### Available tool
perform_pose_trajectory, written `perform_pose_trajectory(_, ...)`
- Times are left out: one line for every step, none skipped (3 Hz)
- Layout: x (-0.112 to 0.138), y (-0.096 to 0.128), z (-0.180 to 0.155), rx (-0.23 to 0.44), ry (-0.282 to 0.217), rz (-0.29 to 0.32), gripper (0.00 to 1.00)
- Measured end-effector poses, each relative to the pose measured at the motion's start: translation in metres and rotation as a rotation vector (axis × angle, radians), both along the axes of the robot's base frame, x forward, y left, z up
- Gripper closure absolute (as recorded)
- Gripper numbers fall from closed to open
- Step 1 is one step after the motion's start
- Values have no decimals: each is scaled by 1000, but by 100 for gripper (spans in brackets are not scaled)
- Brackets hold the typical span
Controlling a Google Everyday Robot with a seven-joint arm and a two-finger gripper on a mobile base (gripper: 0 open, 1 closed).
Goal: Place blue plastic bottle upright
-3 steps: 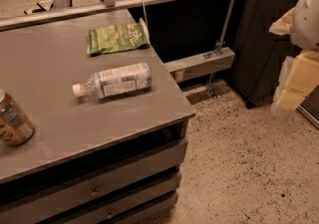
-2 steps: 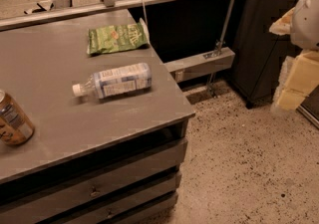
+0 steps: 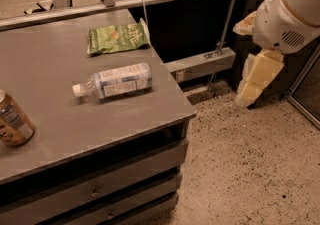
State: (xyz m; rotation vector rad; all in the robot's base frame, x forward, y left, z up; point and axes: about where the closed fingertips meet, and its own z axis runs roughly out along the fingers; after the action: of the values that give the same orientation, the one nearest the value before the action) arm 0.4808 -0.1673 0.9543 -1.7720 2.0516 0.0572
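Note:
The blue plastic bottle point(image 3: 116, 81) lies on its side on the grey table point(image 3: 60, 124), near the right edge. It is clear, with a pale blue-and-white label, and its white cap points left. My gripper point(image 3: 252, 83) hangs on the white arm point(image 3: 290, 14) off the table's right side, over the floor. It is well apart from the bottle and holds nothing that I can see.
A flat green snack bag point(image 3: 117, 38) lies behind the bottle near the table's far right corner. A brown-and-gold drink can point(image 3: 12, 120) stands at the left edge. Drawers run below the tabletop. A metal rail and a dark cabinet stand behind, with speckled floor to the right.
My arm and gripper have moved left, closer to the table's right edge. The bottle, bag and can have not moved.

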Motion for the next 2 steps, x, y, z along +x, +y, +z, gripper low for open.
perform_pose_trajectory(35,48,-8,94,-50,95,0)
perform_pose_trajectory(68,95,-5,180,-122,194,0)
